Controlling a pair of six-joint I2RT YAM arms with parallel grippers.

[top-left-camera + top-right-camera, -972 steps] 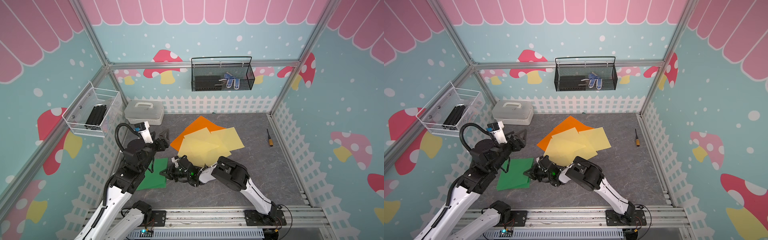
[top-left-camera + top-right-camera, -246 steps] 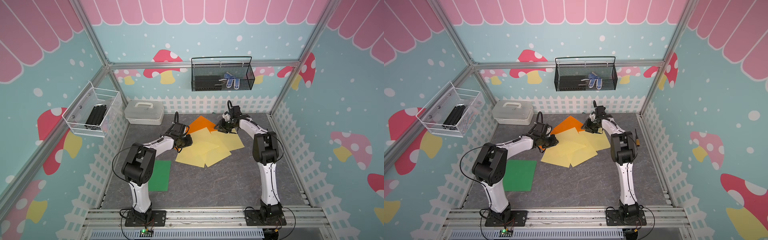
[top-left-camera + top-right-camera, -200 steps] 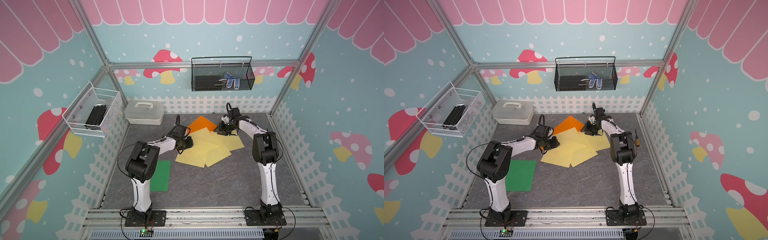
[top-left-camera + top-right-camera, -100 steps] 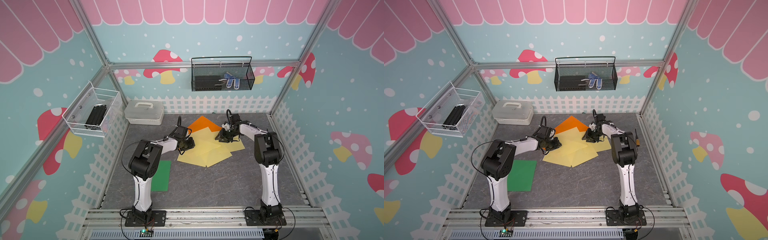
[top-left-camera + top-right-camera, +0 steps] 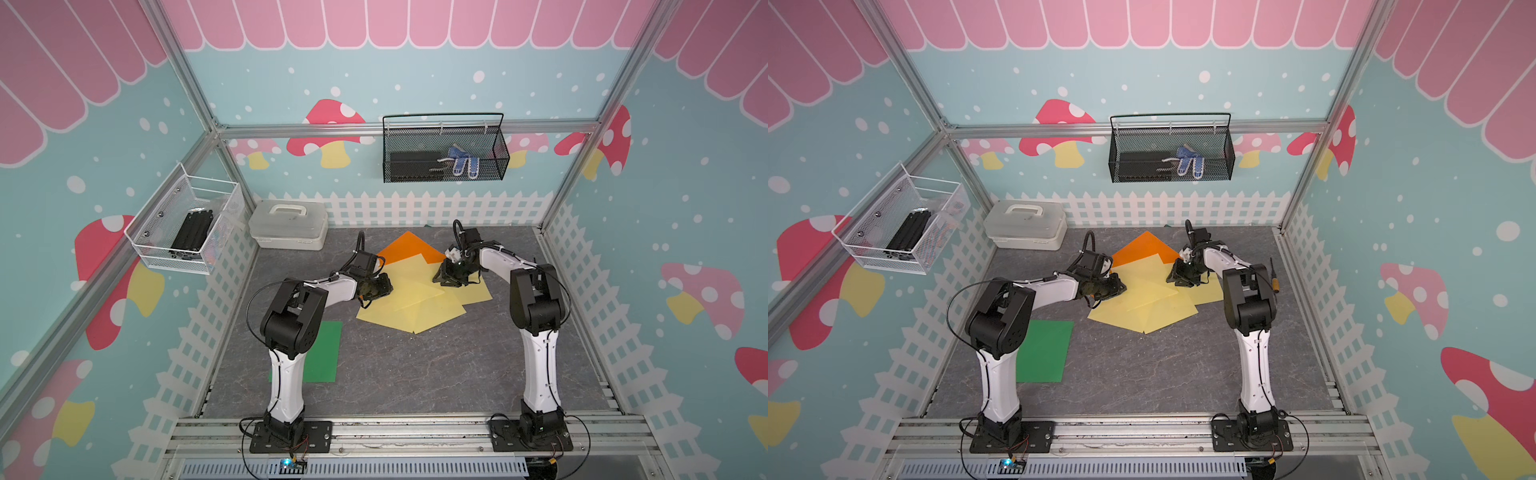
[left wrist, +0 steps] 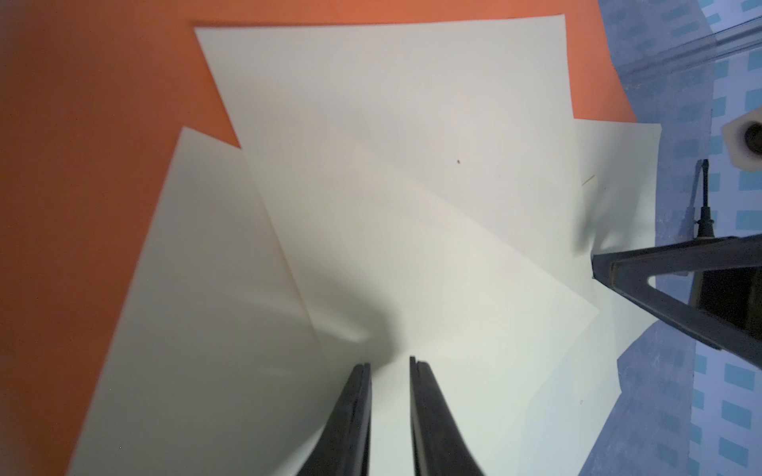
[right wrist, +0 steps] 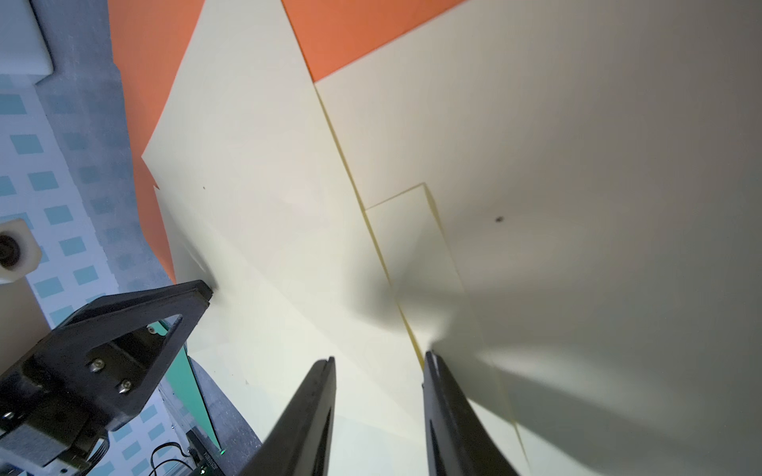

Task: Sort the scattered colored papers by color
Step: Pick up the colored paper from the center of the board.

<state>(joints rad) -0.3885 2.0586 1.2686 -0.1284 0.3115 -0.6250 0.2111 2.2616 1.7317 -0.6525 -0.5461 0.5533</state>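
The colored papers lie on the grey floor. Several pale yellow sheets overlap in a fan, partly covering an orange sheet behind them. A green sheet lies apart at the front left. My left gripper is down on the fan's left side, open only a narrow gap, tips on yellow paper with nothing between them. My right gripper is down on the fan's far right part, open wider, one fingertip at the edge of an overlapping yellow sheet.
A white lidded box stands at the back left. A screwdriver lies by the right fence. A black wire basket hangs on the back wall and a white one on the left wall. A white picket fence rings the floor.
Over the last second my right gripper has slid toward the front across the yellow papers, and my left has crept slightly right. Earlier, my right gripper was at the green sheet and my left was raised high above the floor.
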